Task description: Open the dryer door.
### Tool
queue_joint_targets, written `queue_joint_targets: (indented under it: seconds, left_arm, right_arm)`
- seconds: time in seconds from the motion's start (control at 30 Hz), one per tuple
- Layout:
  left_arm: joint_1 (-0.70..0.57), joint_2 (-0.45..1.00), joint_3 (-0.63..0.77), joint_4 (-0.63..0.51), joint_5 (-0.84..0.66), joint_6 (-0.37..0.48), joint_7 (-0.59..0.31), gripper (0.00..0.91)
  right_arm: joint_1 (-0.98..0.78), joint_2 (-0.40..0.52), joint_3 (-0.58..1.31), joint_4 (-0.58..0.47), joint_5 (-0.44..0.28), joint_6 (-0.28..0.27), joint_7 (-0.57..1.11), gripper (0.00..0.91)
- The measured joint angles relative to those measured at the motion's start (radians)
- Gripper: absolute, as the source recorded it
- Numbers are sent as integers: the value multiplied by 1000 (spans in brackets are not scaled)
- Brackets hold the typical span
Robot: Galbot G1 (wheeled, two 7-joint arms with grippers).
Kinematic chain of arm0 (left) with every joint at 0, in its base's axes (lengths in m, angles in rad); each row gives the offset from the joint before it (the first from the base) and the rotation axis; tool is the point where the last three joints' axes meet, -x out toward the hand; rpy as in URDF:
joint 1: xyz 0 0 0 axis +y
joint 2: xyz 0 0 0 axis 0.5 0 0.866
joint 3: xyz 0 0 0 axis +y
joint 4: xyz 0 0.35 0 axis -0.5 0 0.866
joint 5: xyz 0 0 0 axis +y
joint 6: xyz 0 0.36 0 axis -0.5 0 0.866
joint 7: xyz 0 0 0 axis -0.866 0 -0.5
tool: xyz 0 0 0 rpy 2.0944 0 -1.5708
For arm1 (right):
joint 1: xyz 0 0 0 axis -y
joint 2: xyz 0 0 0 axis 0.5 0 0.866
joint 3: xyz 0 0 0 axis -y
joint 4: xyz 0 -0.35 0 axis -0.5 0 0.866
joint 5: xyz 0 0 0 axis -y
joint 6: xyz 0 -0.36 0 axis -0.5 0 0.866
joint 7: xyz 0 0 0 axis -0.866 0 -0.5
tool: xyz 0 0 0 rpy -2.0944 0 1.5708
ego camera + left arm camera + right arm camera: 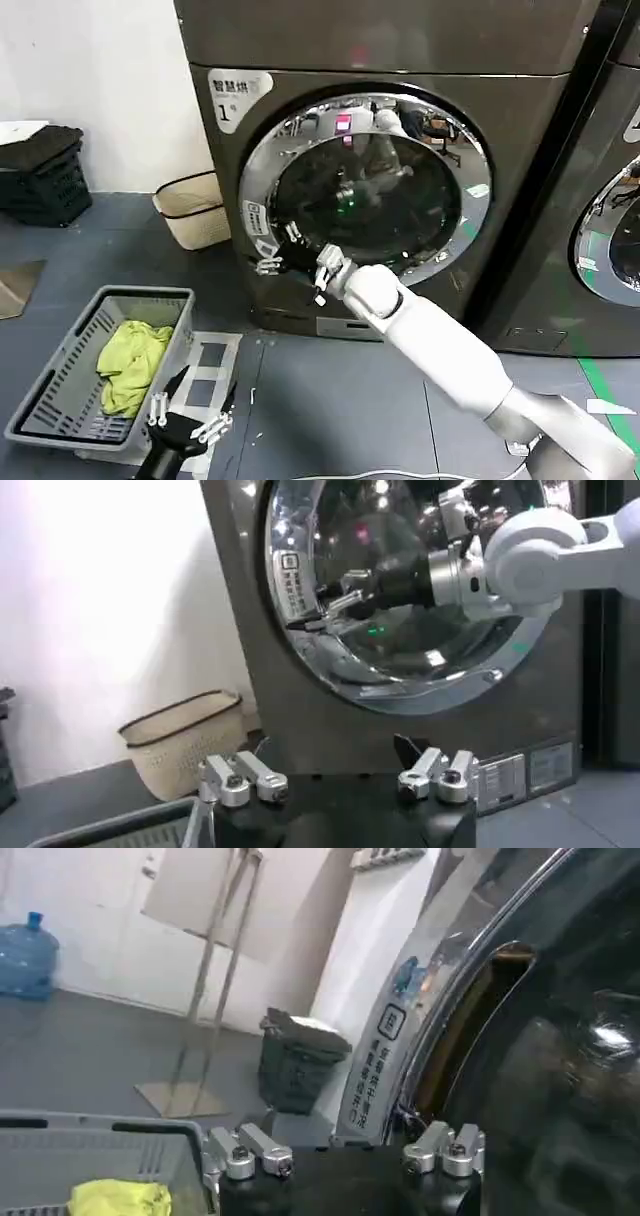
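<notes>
Dryer [400,40] marked "1" stood upright, front facing robot. Dryer door [365,195] at centre of front, round, chrome ring about dark glass; glass faced robot, seemingly shut. Right gripper [285,252] at door's 8 o'clock rim beside white label [254,217], fingers parted, gripping nothing. Grey basket [60,400] on floor at 7 o'clock held yellow-green cloth [130,362]. Beige basket [190,208] by wall, contents unseen. Left gripper [190,420] low beside grey basket, jaws apart, empty.

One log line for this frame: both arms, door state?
right pincer: open, at dryer door left rim | left pincer: open, parked low beside laundry basket | door: not swung open
</notes>
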Motion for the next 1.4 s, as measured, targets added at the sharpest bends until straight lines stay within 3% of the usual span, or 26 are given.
queue_joint_targets:
  seconds: [0.57,0.87,1.4]
  left_arm:
    - [-15,30,-39,-3,-25,2,2,907]
    - [-40,63,-73,-1,-60,17,7,907]
    - [-121,174,-192,29,-266,38,91,907]
  right_arm:
    - [-9,-102,-21,79,73,124,-263,907]
    - [0,-161,-20,94,177,208,-464,907]
    - [-21,-246,31,109,325,275,-854,907]
